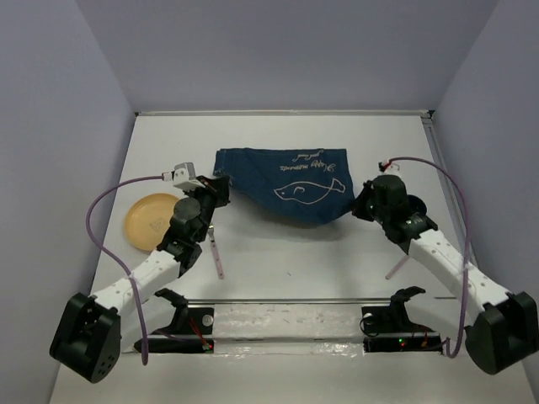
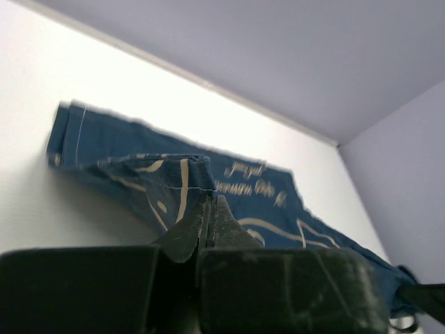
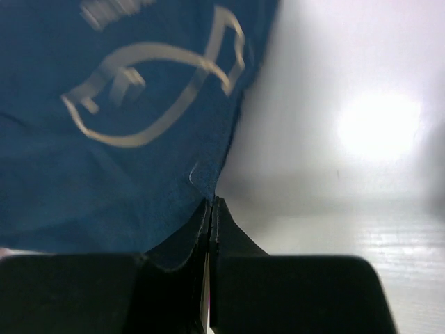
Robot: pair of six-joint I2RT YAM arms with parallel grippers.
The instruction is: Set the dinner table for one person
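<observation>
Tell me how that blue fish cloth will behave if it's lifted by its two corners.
Probably floppy: the blue cloth already buckles into folds by the left gripper. Pinched at both ends, with the right gripper on the other side, its middle would likely sag. It looks thin, so probably light.

I see the white dinner table (image 1: 286, 282) carrying a dark blue cloth mat (image 1: 286, 181) far-centre; a yellow plate (image 1: 150, 220) at left; nearer me, two thin pieces of cutlery lie on it: the left piece (image 1: 217, 252) and the right piece (image 1: 396, 269).

On the dinner table (image 1: 295, 269), blue cloth (image 1: 286, 181) blocks twelve o'clock, yellow plate (image 1: 152, 220) nine; we could pass toward six.
</observation>
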